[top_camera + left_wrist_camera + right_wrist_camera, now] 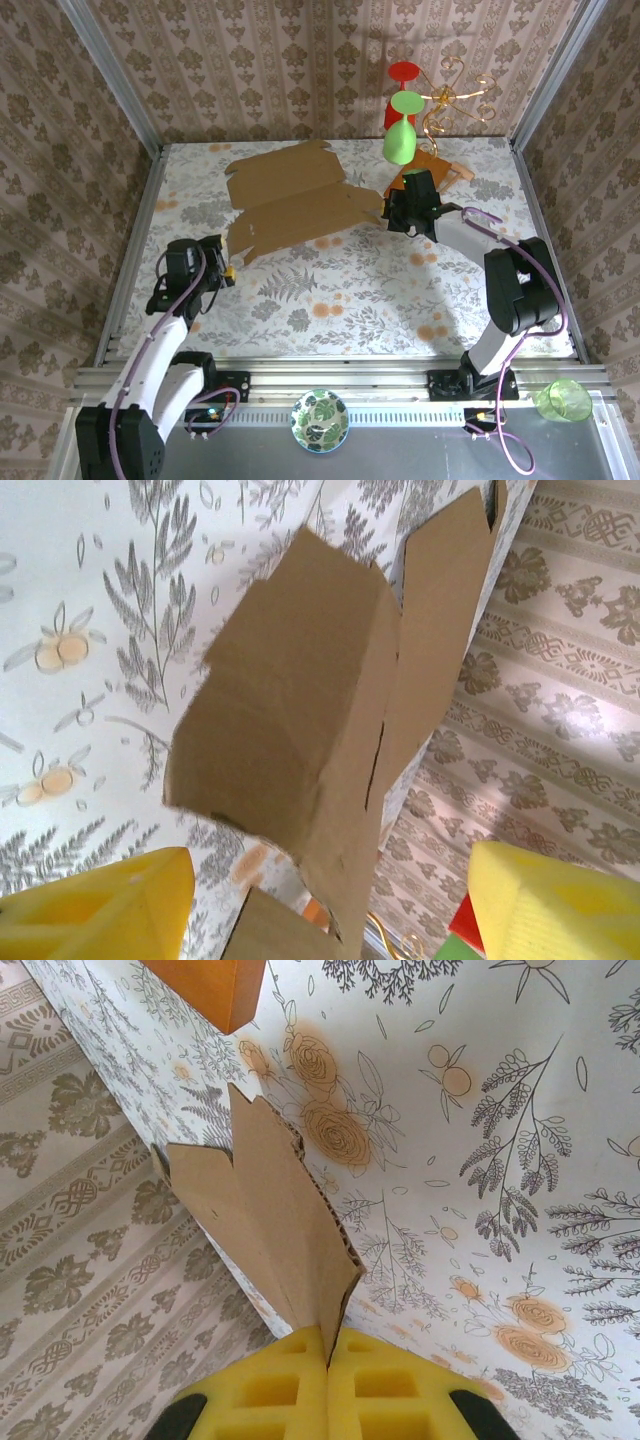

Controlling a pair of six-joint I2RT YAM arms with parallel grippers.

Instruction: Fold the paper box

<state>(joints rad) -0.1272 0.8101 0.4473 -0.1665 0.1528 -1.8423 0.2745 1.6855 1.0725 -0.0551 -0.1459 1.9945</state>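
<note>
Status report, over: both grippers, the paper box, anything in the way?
Left gripper open, paper box corner between its jaws. Right gripper shut on box's right flap. Box unfolded, panels spread. Orange flat piece just behind right gripper.

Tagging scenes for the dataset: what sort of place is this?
Probably a lab test cell dressed as a room: wallpaper panels set in metal framing, a flower-print table, and robot arms bolted to a rail at its near edge.
</note>
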